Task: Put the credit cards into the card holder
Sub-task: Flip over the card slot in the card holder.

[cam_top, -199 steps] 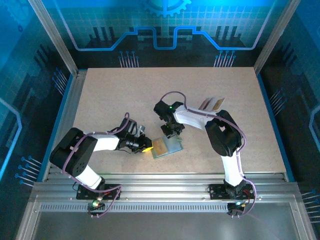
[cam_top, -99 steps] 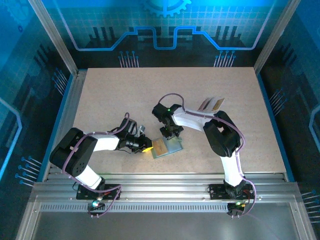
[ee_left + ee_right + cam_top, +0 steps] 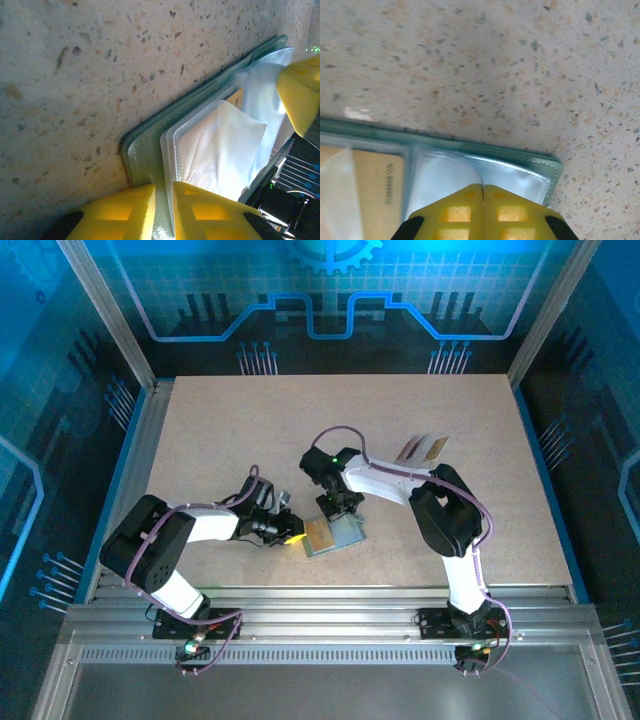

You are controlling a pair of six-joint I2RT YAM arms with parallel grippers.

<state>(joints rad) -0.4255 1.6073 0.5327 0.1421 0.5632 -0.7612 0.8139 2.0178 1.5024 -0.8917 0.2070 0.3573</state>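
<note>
While the left gripper [image 3: 163, 200] pinches its grey-green edge, the open card holder [image 3: 142, 150] shows pale lining; right gripper [image 3: 482, 190] closed.

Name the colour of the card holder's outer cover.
The card holder is pale grey-green, clearest in the left wrist view.

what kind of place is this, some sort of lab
Most likely a robot work cell in a lab or demo booth. The left arm and right arm are bolted to a metal rail at the edge of a speckled table, and metal posts and blue circuit-pattern panels fence it in.
</note>
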